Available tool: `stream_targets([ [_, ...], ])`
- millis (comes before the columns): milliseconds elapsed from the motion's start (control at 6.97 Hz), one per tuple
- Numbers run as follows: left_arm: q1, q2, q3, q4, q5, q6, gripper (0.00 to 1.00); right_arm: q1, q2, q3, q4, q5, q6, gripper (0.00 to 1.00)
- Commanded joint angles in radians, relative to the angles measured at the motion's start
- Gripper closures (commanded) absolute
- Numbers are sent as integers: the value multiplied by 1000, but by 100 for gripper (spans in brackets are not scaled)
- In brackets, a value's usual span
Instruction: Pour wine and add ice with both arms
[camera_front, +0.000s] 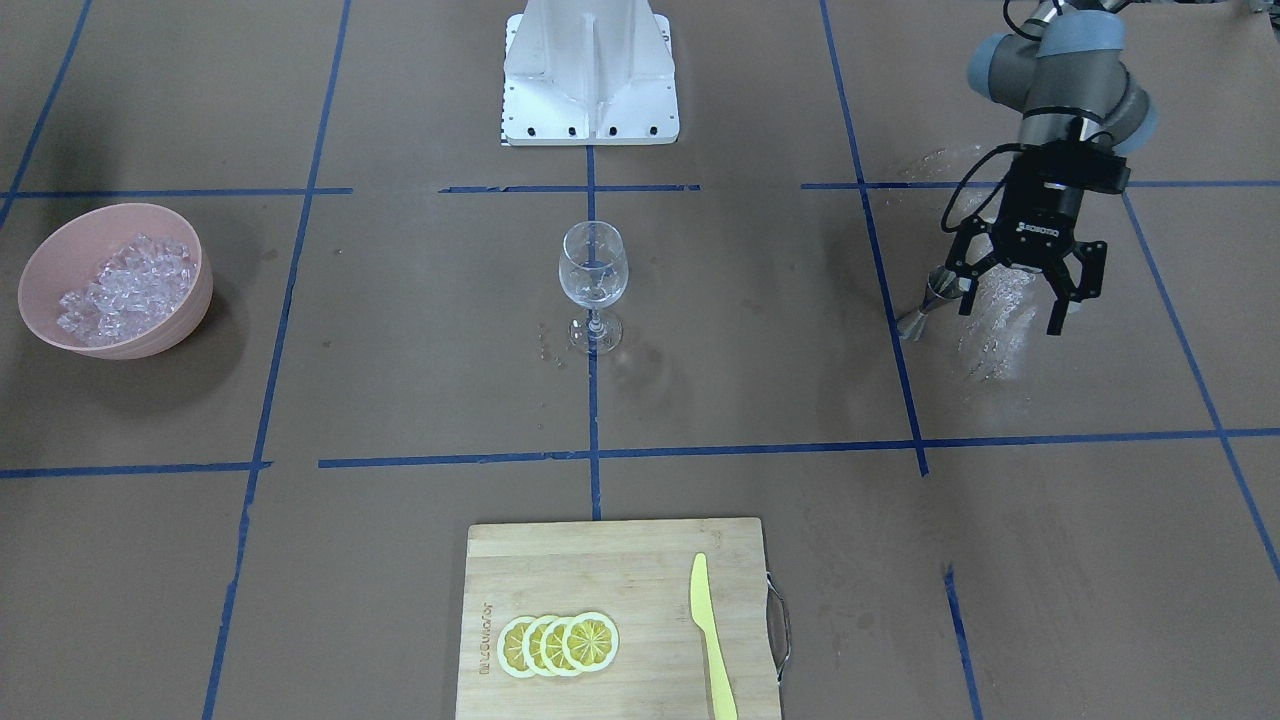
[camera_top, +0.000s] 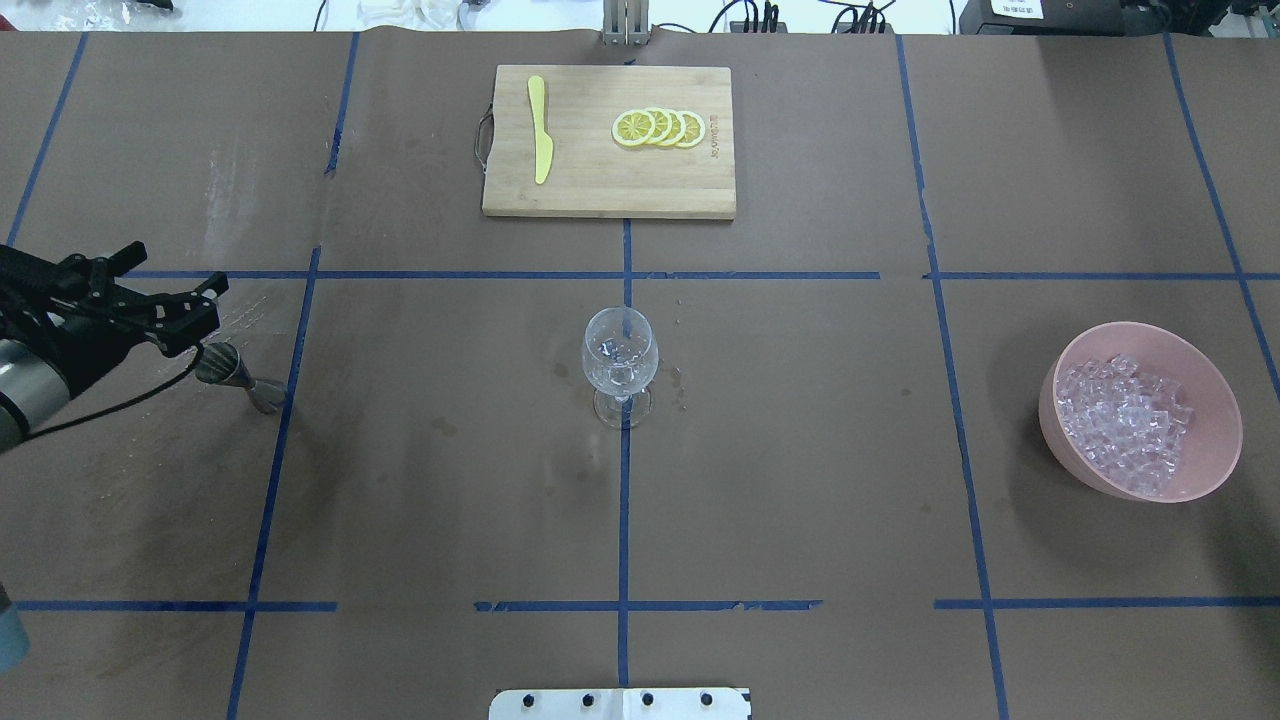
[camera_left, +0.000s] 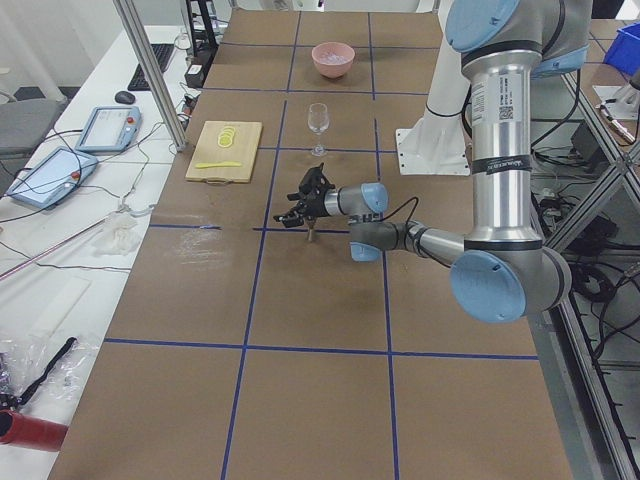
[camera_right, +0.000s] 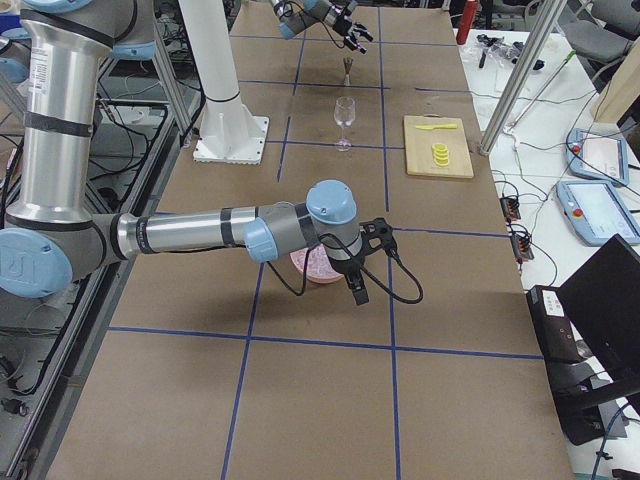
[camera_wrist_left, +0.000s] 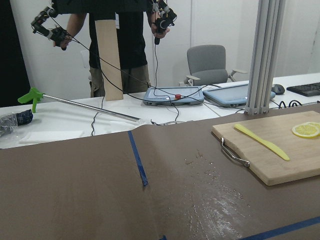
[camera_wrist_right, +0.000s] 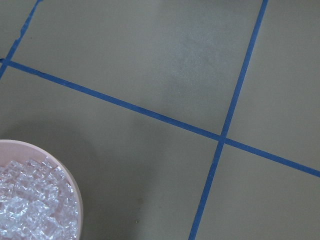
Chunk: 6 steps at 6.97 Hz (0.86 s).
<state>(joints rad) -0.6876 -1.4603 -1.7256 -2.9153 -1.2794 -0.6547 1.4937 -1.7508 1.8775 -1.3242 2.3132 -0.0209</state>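
A clear wine glass (camera_front: 593, 270) stands at the table's middle, also in the overhead view (camera_top: 620, 360), with a few clear bits in its bowl. The ice (camera_front: 125, 285) is heaped in a pink bowl (camera_front: 150, 340), seen from overhead (camera_top: 1125, 420) and in the right wrist view (camera_wrist_right: 30, 205). My left gripper (camera_front: 1010, 315) is open and empty, just above a steel jigger (camera_front: 935, 300) on the table; overhead it (camera_top: 175, 270) is at the left edge. My right gripper (camera_right: 355, 265) shows only in the exterior right view, by the bowl; it is open and empty.
A wooden cutting board (camera_top: 600, 190) at the far middle carries lemon slices (camera_top: 660, 128) and a yellow knife (camera_top: 541, 145). The robot's white base (camera_front: 590, 75) stands at the near side. A wet patch (camera_front: 1000, 320) lies under the left gripper.
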Motion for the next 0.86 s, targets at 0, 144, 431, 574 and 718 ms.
stream_targets([
  [0, -389, -21, 1, 179, -536, 247, 0, -1, 4, 0, 0, -1, 2, 0],
  [144, -558, -53, -6, 352, -745, 400, 0, -1, 4, -1, 0, -3, 2, 0],
  [431, -767, -74, -11, 577, -848, 515, 0, -1, 2, -3, -1, 0, 13, 0],
  [574, -783, -49, 7, 647, -850, 553, 0, -1, 2, -1, -1, 0, 13, 0],
  [718, -788, -34, 8, 789, -847, 681, 0, -1, 2, -1, -1, 2, 13, 0],
])
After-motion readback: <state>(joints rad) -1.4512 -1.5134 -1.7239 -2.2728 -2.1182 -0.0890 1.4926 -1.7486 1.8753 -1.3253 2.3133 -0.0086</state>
